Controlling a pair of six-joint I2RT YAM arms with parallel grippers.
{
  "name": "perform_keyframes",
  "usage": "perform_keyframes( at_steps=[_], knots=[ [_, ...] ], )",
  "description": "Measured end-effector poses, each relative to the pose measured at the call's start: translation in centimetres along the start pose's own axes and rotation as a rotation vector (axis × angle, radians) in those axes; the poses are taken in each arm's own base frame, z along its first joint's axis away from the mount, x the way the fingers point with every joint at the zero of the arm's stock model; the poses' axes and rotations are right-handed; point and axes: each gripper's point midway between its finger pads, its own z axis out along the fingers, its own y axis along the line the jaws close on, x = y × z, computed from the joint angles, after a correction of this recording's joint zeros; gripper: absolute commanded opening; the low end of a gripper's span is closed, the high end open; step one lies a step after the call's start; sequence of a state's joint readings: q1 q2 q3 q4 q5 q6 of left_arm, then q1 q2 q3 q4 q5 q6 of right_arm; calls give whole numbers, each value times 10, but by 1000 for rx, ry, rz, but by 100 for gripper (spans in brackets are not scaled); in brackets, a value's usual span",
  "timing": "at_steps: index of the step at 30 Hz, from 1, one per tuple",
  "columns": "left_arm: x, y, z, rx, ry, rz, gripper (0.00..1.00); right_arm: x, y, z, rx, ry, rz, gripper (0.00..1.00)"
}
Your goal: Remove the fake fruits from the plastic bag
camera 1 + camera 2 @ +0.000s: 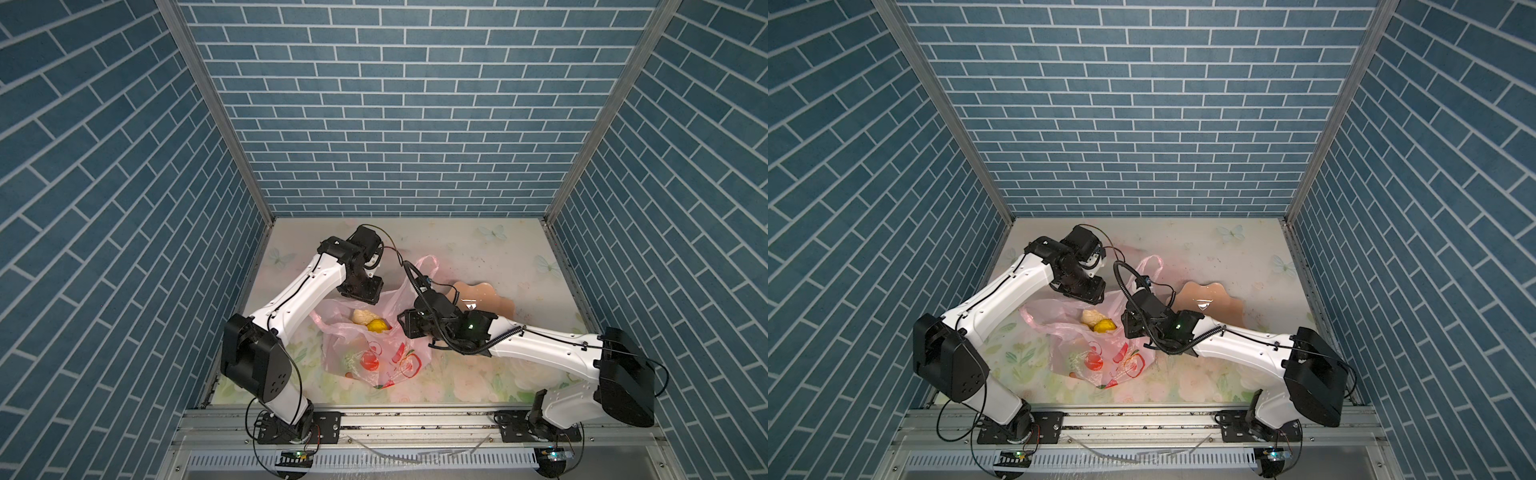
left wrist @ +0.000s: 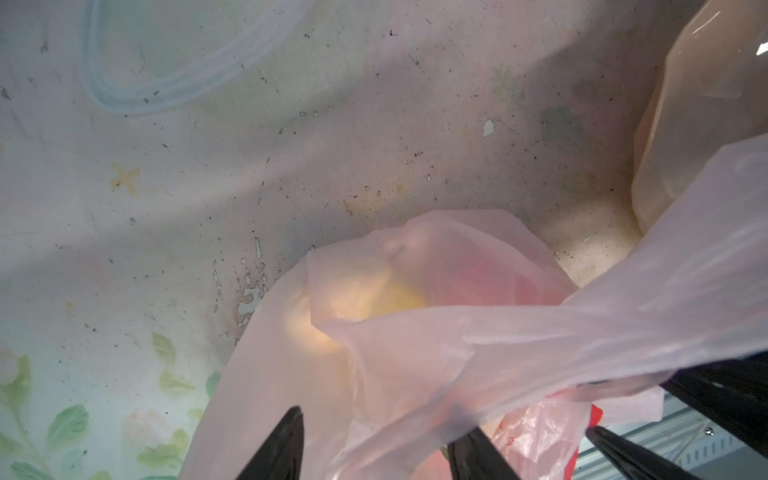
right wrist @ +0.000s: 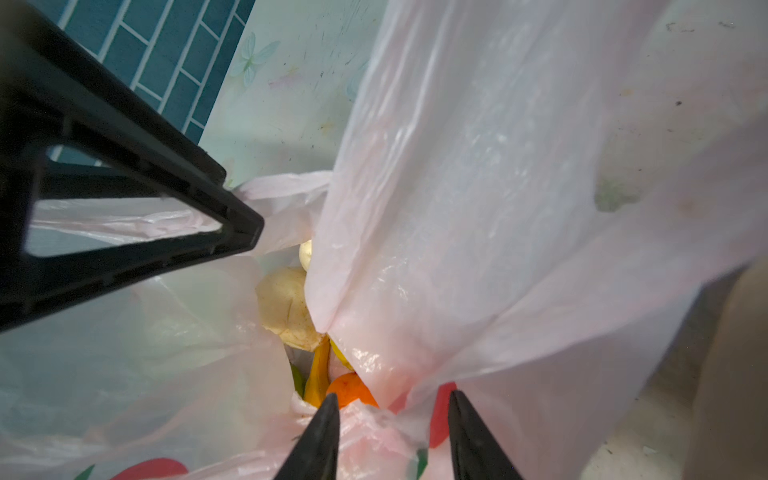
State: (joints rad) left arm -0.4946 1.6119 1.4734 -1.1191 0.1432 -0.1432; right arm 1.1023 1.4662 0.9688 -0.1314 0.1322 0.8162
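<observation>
Right wrist view: right gripper [image 3: 394, 397] and left gripper [image 2: 378, 417], jaws apart, likely opening the crinkly pale-pink plastic bag [image 3: 478, 187]; next, both pinch the bag's film.

The plastic bag [image 1: 374, 353] lies open-mouthed on the floral worktop [image 1: 498, 257], with a cream bumpy fruit [image 1: 362, 316] and a yellow fruit [image 1: 377, 326] touching inside. The left gripper [image 1: 361, 296] and right gripper [image 1: 406, 326] flank its mouth, possibly touching the film. A peach scalloped bowl [image 1: 490, 294] sits beyond.
</observation>
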Motion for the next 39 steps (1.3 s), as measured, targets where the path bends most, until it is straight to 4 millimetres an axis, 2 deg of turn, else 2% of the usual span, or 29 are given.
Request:
perform_keyframes(
  at_steps=[3, 5, 10, 13, 16, 19, 22, 26, 30, 34, 36, 38, 39],
  knots=[
    [1, -1, 5, 18, 6, 0, 46, 7, -2, 11, -2, 28, 8, 36],
    [2, -2, 9, 33, 9, -1, 34, 12, -3, 17, -2, 48, 20, 25],
    [-1, -4, 12, 67, -1, -15, 17, 12, 1, 18, -24, 56, 30, 6],
    [-7, 1, 12, 69, -24, -44, 14, 9, 5, 11, -42, 49, 32, 1],
    [-15, 13, 11, 44, -53, -84, 11, 3, 13, -10, -70, 28, 30, 0],
    [-22, 26, 11, 6, -77, -121, 10, 3, 19, -34, -100, 15, 24, 0],
    [-33, 39, 14, -27, -99, -161, 10, 16, 18, -47, -105, 35, 18, 0],
    [-53, 56, 18, -51, -133, -216, 10, 48, 4, -44, -64, 107, 15, 0],
    [-81, 67, 17, -65, -180, -248, 10, 84, -13, -40, -13, 187, 16, 0],
    [-104, 69, 14, -63, -221, -253, 12, 105, -26, -37, 20, 226, 29, 0],
    [-106, 68, 13, -62, -224, -254, 16, 108, -31, -36, 32, 231, 37, 0],
    [-105, 67, 13, -57, -220, -258, 26, 109, -32, -35, 35, 228, 47, 0],
    [-104, 66, 13, -51, -219, -261, 35, 109, -31, -35, 32, 225, 48, 0]
  ],
)
